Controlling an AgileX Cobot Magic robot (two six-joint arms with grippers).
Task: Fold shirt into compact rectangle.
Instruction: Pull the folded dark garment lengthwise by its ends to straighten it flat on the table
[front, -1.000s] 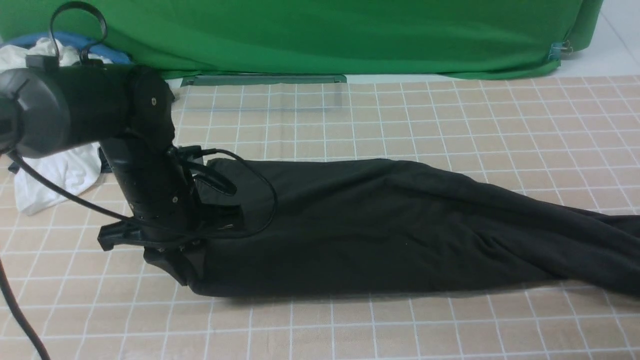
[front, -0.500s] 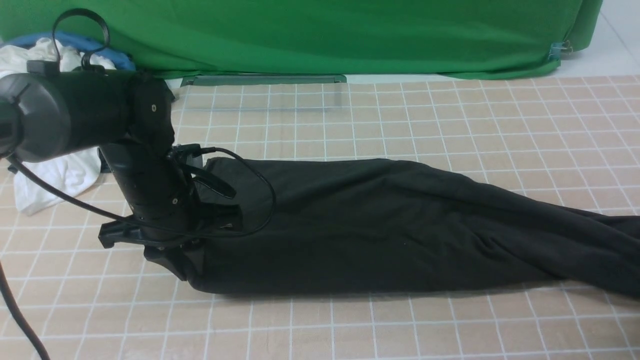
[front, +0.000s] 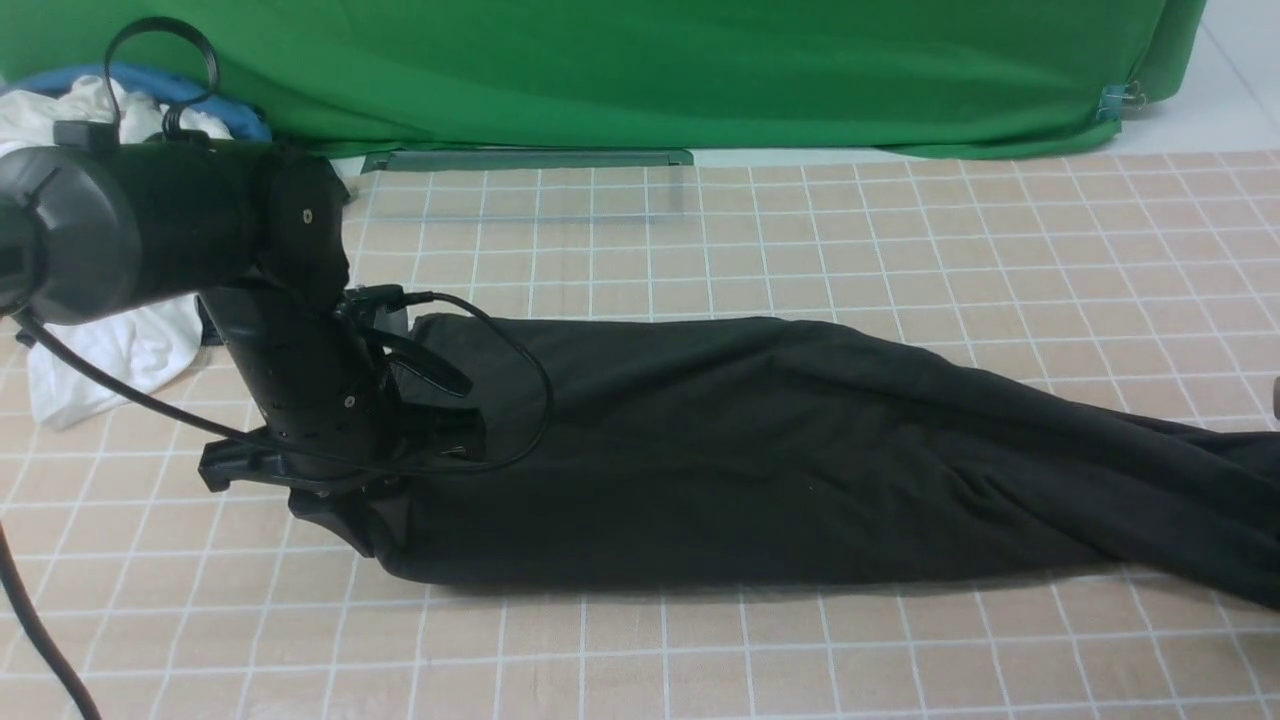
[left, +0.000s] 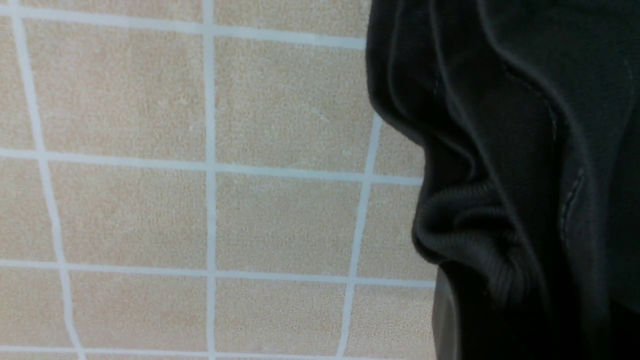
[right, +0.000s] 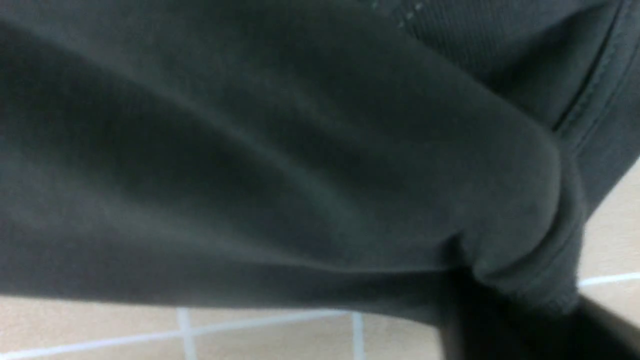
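Observation:
The black shirt (front: 760, 450) lies as a long, narrow band across the tiled mat, running from the left to past the right edge of the front view. My left gripper (front: 375, 520) stands at its left end, shut on the cloth. In the left wrist view the ribbed collar edge of the shirt (left: 475, 235) bunches into my left gripper (left: 500, 320). In the right wrist view the hem of the shirt (right: 525, 260) is gathered into my right gripper (right: 505, 325), closing on it. The right arm is outside the front view.
A white garment (front: 110, 350) lies crumpled at the left behind my left arm, with a blue item (front: 150, 80) further back. A green backdrop (front: 650, 70) closes the far side. The left arm's cable (front: 535, 400) loops over the shirt. The tan tiled mat (front: 800, 230) covers the table.
The left arm has shifted very slightly and still holds the shirt's left end. A small grey sliver has appeared at the right edge of the front view. The shirt lies almost as before.

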